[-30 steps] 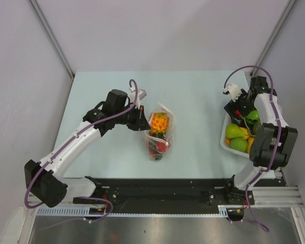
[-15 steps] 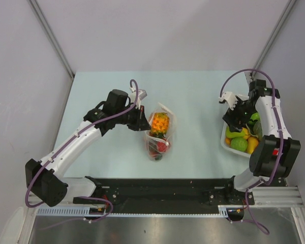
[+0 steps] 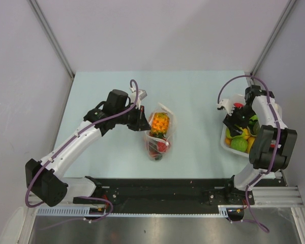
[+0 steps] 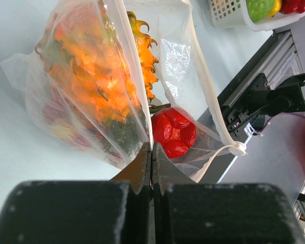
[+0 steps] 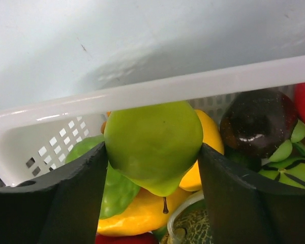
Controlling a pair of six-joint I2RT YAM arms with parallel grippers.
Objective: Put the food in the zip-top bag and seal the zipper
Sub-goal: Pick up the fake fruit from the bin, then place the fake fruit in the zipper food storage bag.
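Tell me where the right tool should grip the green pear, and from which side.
Across the wide belly of the green pear, where the right tool clamps it now. The pear tapers toward its stem, so a grip nearer that end would likely slip. Come from above: the white basket and the other fruit block the sides.

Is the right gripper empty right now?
No, the right gripper is closed on a green pear-shaped fruit by the white basket rim.
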